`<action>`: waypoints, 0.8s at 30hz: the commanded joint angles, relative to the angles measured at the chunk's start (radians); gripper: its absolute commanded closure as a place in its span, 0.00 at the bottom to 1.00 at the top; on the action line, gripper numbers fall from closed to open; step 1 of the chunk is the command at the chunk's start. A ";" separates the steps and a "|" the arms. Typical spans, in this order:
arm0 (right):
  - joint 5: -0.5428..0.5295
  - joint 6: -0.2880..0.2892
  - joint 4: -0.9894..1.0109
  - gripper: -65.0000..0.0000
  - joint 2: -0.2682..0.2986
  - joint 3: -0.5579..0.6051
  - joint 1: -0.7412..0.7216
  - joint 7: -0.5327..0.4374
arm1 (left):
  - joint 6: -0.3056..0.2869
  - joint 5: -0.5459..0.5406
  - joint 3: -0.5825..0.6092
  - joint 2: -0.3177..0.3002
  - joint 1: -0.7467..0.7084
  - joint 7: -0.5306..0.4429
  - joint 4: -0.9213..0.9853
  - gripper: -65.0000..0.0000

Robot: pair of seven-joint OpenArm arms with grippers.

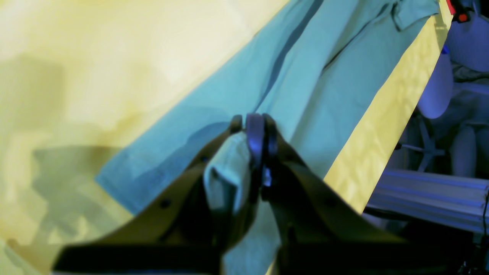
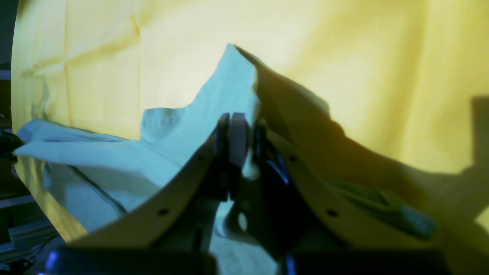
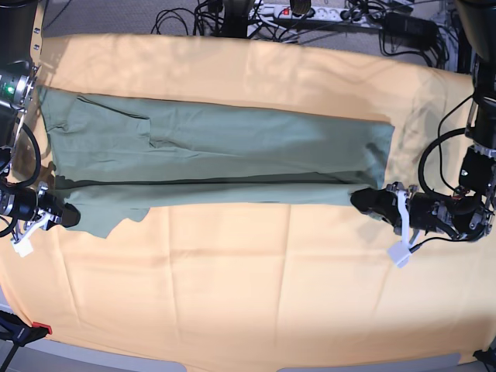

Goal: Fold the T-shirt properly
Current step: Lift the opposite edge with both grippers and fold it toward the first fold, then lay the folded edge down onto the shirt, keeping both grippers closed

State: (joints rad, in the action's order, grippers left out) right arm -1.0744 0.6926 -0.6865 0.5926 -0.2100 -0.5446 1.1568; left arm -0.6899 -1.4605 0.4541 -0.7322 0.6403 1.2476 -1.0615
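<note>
The sage-green T-shirt (image 3: 232, 155) lies stretched in a long band across the table, folded lengthwise, with a fold line along its near part. My left gripper (image 3: 363, 200), on the right of the base view, is shut on the shirt's near right corner. In the left wrist view, cloth (image 1: 225, 172) bunches between the closed left gripper (image 1: 256, 130). My right gripper (image 3: 70, 216), on the left of the base view, is shut on the near left corner. In the right wrist view the shirt (image 2: 114, 152) rises to a peak behind the closed right gripper (image 2: 238, 130).
A large pale orange-yellow cloth (image 3: 271, 294) covers the whole table under the shirt. Cables and a power strip (image 3: 310, 12) lie behind the far edge. A metal frame rail (image 1: 428, 194) shows beyond the table edge in the left wrist view.
</note>
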 commanded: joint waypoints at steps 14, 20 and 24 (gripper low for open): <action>-0.021 0.006 -0.019 1.00 0.026 -0.004 -0.032 0.019 | -0.008 -0.023 -0.010 -0.024 0.019 0.148 -0.015 1.00; -0.021 0.006 -0.019 1.00 0.026 -0.004 -0.032 0.019 | -0.008 -0.023 -0.010 -0.024 0.018 0.149 -0.015 1.00; -0.022 0.006 -0.019 1.00 0.026 -0.004 -0.032 0.019 | 0.003 -0.023 -0.010 -0.018 0.019 0.149 -0.015 1.00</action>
State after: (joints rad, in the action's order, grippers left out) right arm -1.0744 0.6926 -0.6865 0.5926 -0.2100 -0.5442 1.1870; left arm -0.6853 -1.4673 0.4541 -0.7334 0.6289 1.3884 -1.0645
